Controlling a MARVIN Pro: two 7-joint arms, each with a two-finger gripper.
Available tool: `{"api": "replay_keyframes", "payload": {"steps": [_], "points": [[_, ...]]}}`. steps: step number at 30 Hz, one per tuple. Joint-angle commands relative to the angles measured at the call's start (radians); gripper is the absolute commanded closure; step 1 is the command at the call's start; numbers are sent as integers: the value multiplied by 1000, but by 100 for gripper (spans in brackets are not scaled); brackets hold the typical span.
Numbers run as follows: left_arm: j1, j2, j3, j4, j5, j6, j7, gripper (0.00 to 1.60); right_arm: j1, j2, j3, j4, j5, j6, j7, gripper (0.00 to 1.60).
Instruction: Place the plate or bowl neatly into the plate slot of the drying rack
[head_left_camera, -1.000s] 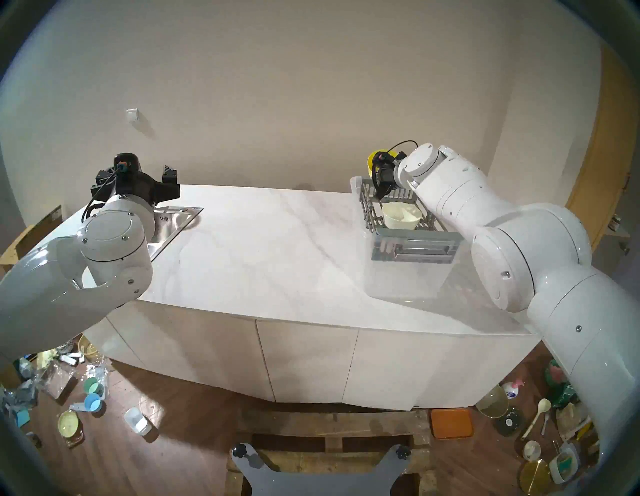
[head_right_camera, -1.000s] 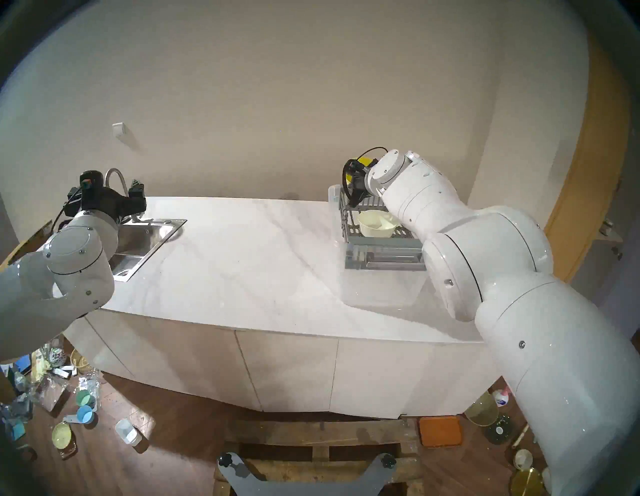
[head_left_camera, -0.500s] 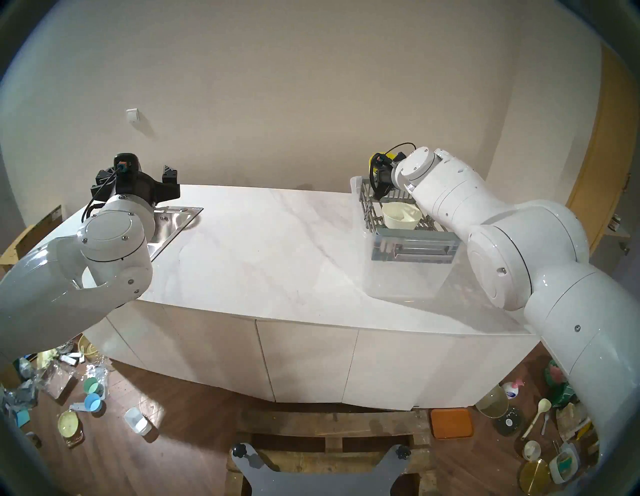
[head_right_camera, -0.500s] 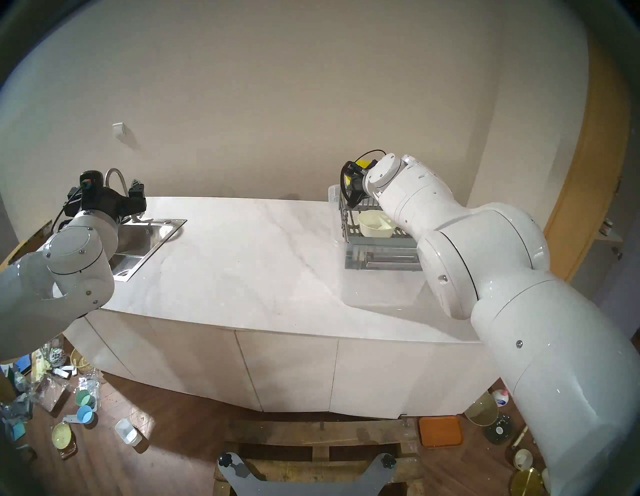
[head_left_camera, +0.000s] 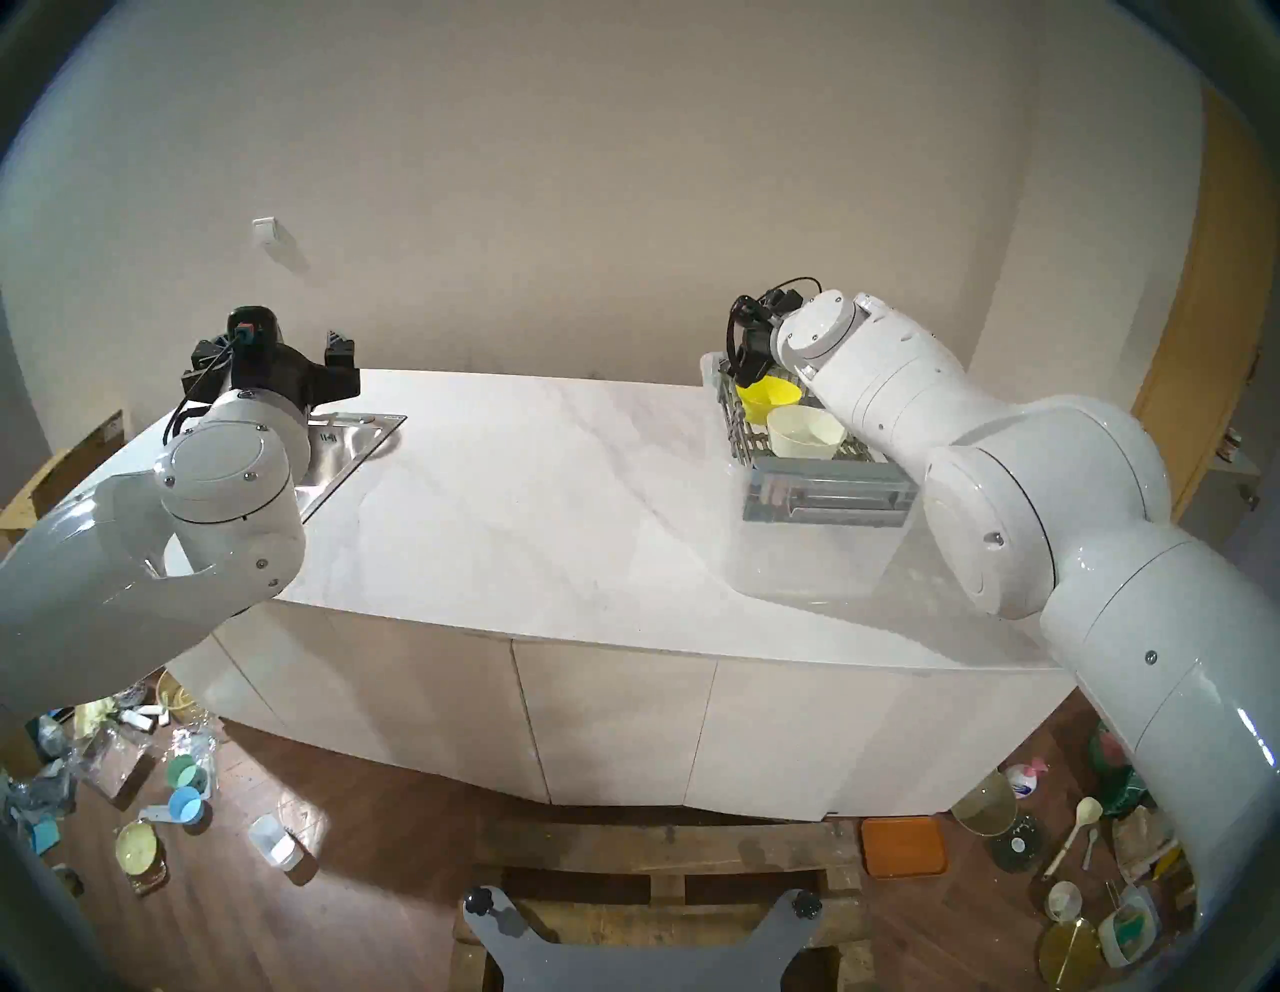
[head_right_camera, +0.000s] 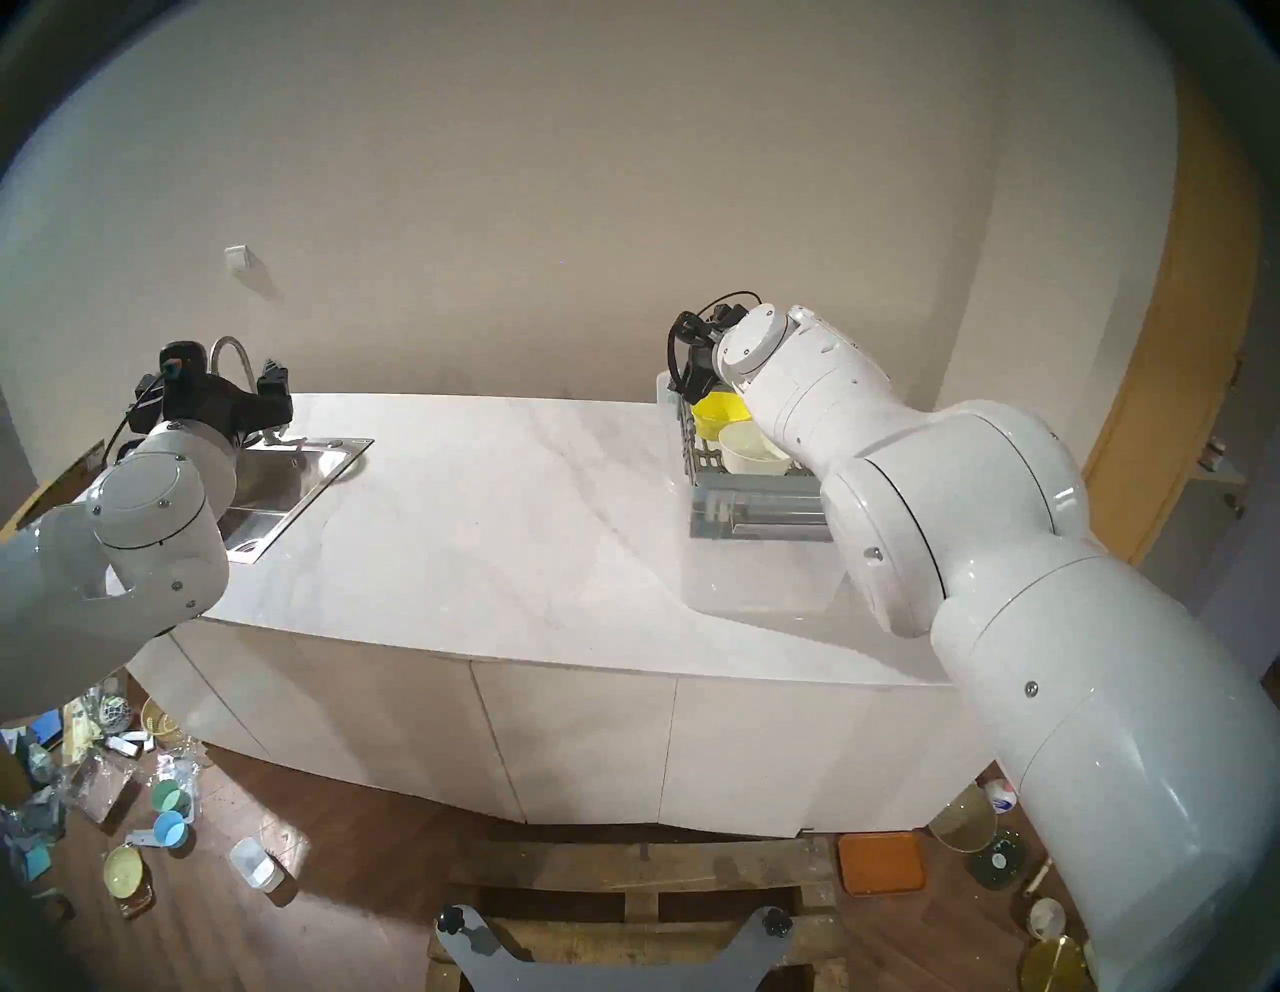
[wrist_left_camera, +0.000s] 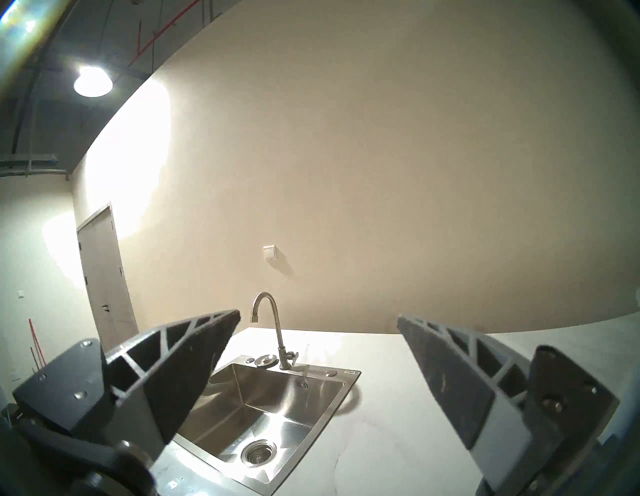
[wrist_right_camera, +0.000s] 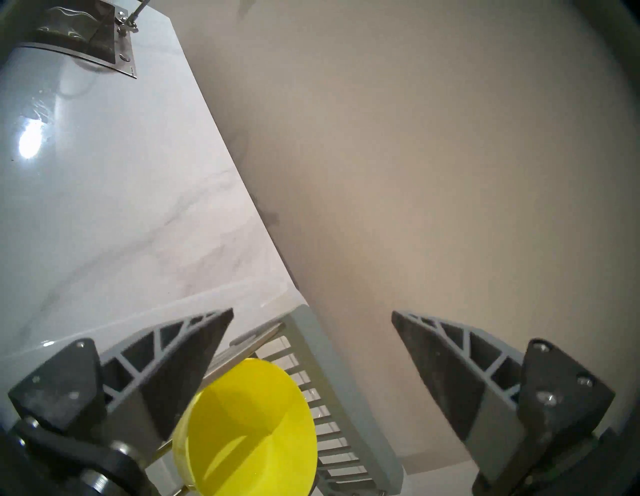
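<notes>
The grey drying rack sits on top of a clear tub at the counter's right end. A yellow bowl lies in the rack's far half, just behind a cream bowl. Notched floor bars show beside the cream bowl. My right gripper hangs open and empty just above the yellow bowl. In the right wrist view the yellow bowl lies below the left finger, against the slatted end wall. My left gripper is open and empty above the sink.
A steel sink with a faucet is set into the counter's left end. The clear tub stands under the rack. The wall runs close behind the rack. Clutter lies on the floor on both sides.
The right gripper held the yellow bowl above the rack's far end. Now the bowl lies in the rack and the gripper is open, slightly higher and to the left. The left arm has not moved.
</notes>
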Motion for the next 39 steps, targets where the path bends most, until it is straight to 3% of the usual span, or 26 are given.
{"api": "replay_keyframes", "payload": {"steps": [1,6,11,17,29,39], "points": [[-23,4,-20,-8,10,-5,-3,0,64,5,49,-46,38,-11,-18,0],[-22,4,-19,-7,8,-4,-1,0,65,1,189,-85,122,-27,-34,0],[-19,4,-16,-6,5,-4,1,0,53,-3,262,-129,186,-58,-33,0],[-18,4,-12,-5,4,-4,2,0,42,23,328,-162,199,-72,-48,0],[-17,4,-4,-4,1,-4,3,0,-3,139,498,-223,212,-95,-83,0],[-17,4,1,-3,-2,-4,3,0,-101,184,605,-279,227,-109,-94,0]]}}
